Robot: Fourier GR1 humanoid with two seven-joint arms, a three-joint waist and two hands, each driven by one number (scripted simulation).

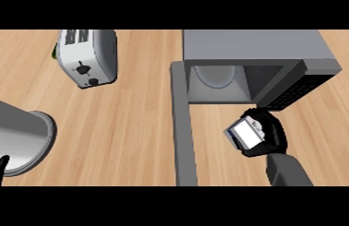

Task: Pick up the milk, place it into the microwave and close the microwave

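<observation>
Right hand (271,136) grips the milk (244,133) (long axis slanting toward the open microwave (273,50), turntable bare inside).

The right hand (269,136) sits just in front of the open microwave (252,63), fingers curled around the milk (244,134). Its grey forearm rises from the lower edge. The left hand shows only as a dark sliver, far left of the microwave.

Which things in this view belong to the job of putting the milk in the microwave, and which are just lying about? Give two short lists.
Belonging to the job:
milk carton, held in the right robot hand
microwave, cavity open
microwave door, swung open

Just lying about:
toaster
steel pot
</observation>
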